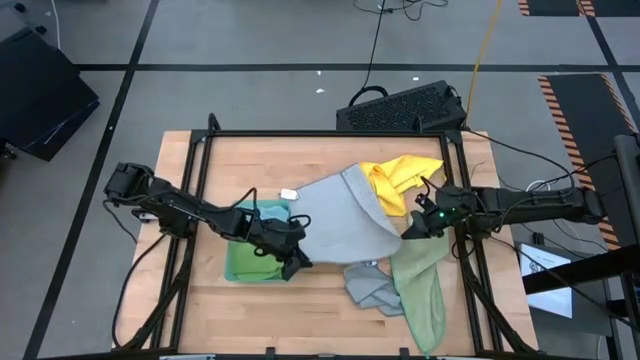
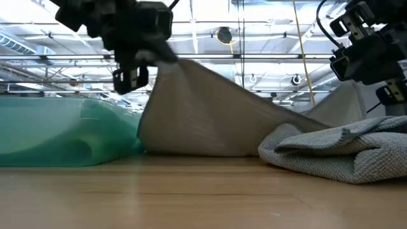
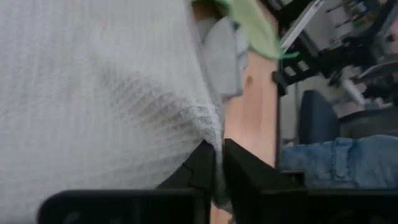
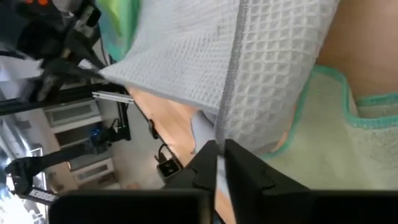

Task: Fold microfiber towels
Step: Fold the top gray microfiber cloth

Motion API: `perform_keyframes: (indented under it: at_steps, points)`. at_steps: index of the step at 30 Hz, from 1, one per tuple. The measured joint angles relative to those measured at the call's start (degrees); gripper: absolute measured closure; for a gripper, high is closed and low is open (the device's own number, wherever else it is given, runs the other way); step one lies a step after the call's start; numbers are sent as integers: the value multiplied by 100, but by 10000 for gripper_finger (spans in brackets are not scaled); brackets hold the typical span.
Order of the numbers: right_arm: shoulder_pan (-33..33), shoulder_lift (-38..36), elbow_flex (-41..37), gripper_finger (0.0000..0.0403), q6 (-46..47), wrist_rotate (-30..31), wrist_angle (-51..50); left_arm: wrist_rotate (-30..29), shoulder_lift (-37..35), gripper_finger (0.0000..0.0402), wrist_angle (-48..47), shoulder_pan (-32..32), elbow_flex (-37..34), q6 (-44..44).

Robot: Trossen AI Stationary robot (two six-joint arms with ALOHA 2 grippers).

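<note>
A grey waffle-weave towel is stretched between my two grippers over the middle of the table. Its lower part rests on the wood. My left gripper is shut on the towel's near-left end, above a teal bin of light blue and bright green towels. My right gripper is shut on its right end. A yellow towel lies bunched at the far right. A pale sage green towel and a light blue one lie crumpled near the front right. My left gripper pinches the grey towel's hemmed edge between its two fingers, coming from the table's left and slanting down. That end is lifted off the table, and the cloth slopes away from it. My right gripper pinches the grey towel's stitched hem between its two fingers, coming from the table's right and slanting down. The hem runs straight away from the fingers. This end is held above the sage green towel.
A small white object lies on the wood beyond the teal bin. A black case with a handle sits past the table's far edge. The black frame rails run along the table's sides. A person's leg in jeans shows beyond the table's edge.
</note>
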Motion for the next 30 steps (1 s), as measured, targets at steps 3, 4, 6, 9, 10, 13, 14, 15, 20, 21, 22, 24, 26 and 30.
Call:
perform_keyframes:
  at_steps: [3, 4, 6, 9, 10, 13, 14, 15, 20, 21, 22, 24, 26, 30]
  points:
    - [40, 15, 1, 337, 184, 7, 166, 47, -17, 317, -35, -17, 17, -59]
    - [42, 7, 4, 323, 262, 5, 179, 52, -15, 299, -39, -31, 17, -142]
    - [42, 19, 4, 296, 460, 7, 208, 200, -15, 262, -38, -51, 17, -350]
    - [40, 32, 4, 268, 705, 77, 382, 863, -15, 217, 25, 22, 17, -780]
    - [40, 58, 21, 264, 782, 206, 530, 1163, -15, 206, 33, 64, 17, -921]
    - [33, 249, 306, 260, 836, 831, 812, 1775, -127, 188, 54, 224, 17, -1197]
    - [14, 378, 483, 260, 768, 1060, 885, 1794, -169, 186, 70, 275, 17, -1181]
    - [-13, 534, 655, 260, 662, 1239, 898, 1731, -200, 185, 44, 332, 17, -1071]
    - [-220, 1728, 1641, 259, -157, 2019, 870, 860, -326, 194, -553, 833, 25, -544]
    - [-278, 1998, 1843, 259, -356, 2121, 861, 714, -321, 199, -789, 956, 25, -481]
    - [-350, 2255, 2049, 259, -570, 2181, 892, 573, -314, 206, -990, 1073, 18, -386]
    - [-529, 2729, 2387, 259, -1008, 2252, 894, 392, -257, 222, -1225, 1304, 17, -54]
    - [-766, 3145, 2635, 259, -1598, 2150, 969, 368, -183, 241, -1384, 1511, 19, 393]
    - [-1385, 3701, 2817, 259, -2684, 1141, 1477, 631, 9, 281, -1668, 1787, 19, 768]
